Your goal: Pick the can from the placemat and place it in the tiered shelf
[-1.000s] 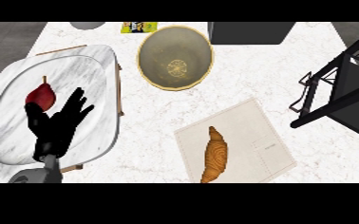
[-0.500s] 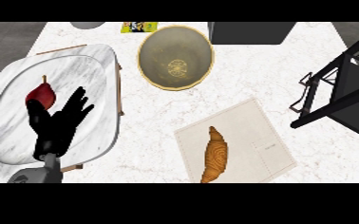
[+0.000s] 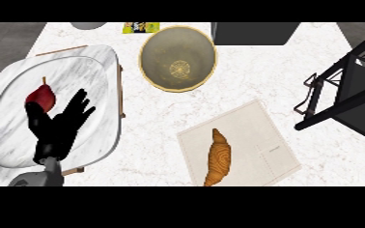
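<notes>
Right of the hand, a croissant where a can should be

On the placemat (image 3: 239,145) lies no can, only a croissant (image 3: 219,157), long axis running near to far. Well left of the placemat, the left hand (image 3: 61,123) hovers open over a marble plate (image 3: 92,72) beside a pear (image 3: 41,96). Shelf frame (image 3: 335,92) sits right of the placemat; right hand unseen.

golden-brown croissant (image 3: 219,157), beige placemat (image 3: 267,140) (faint lines), red pear (image 3: 41,97)

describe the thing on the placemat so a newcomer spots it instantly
Find the pale square placemat at the white counter's lower middle, below the yellow-rimmed bowl. A golden-brown croissant lies on its left part, the only long, ridged pastry; no can shows.
</notes>
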Controlling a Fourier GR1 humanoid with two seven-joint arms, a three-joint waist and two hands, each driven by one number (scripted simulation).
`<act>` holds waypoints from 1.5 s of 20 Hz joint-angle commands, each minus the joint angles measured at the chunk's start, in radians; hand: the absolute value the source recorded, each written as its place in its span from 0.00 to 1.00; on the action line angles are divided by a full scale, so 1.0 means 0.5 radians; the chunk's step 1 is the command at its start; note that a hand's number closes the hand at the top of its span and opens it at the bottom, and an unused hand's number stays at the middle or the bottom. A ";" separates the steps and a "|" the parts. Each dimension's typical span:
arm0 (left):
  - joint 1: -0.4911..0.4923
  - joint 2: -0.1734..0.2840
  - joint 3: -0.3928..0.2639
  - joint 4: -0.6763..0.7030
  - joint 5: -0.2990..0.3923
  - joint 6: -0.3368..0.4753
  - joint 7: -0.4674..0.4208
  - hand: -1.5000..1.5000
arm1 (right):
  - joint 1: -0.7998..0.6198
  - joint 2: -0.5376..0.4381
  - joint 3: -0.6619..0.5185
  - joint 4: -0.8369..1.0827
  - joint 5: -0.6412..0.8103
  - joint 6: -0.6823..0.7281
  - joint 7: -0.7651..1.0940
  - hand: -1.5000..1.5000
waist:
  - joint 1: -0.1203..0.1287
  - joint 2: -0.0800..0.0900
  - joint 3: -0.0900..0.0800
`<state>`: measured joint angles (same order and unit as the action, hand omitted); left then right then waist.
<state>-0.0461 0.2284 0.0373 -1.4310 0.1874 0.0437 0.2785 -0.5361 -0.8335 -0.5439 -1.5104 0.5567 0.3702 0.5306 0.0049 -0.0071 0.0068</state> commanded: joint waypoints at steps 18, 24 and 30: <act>-0.027 -0.029 -0.023 0.038 -0.067 0.009 0.125 0.50 | -0.395 0.101 -0.651 0.065 -0.505 -0.555 0.339 0.00 | -0.016 0.012 -0.013; 0.142 -0.070 -0.019 0.087 -0.067 -0.037 -0.026 0.50 | -0.219 -0.143 -0.827 0.189 -0.336 -0.692 0.282 0.00 | -0.028 0.014 -0.013; 0.065 -0.059 -0.017 0.077 -0.074 -0.030 0.060 0.50 | -0.167 -0.352 -1.170 0.198 -0.468 -0.707 0.414 0.00 | -0.049 0.008 -0.013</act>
<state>-0.0290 0.2230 0.0561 -1.4424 0.1634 0.0273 0.2784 -0.6421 -0.9374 -1.0352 -1.4361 0.3477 0.0190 0.7152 -0.0116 -0.0103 0.0063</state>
